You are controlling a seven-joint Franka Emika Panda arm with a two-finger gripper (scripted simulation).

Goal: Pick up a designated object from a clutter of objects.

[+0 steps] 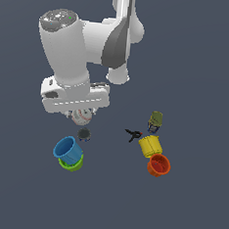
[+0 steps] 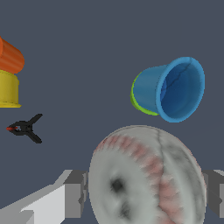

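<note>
Pointing downward, end effector point(image 1: 82, 115) seemingly clamped around baseball point(image 1: 81, 116).

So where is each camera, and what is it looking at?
Exterior view: off the arm, high up, looking down on the arm, the end effector around the baseball and the cups.
Wrist view: on the wrist, close behind the baseball, one finger on each side.
Both show the baseball, the blue cup and the black clamp.
</note>
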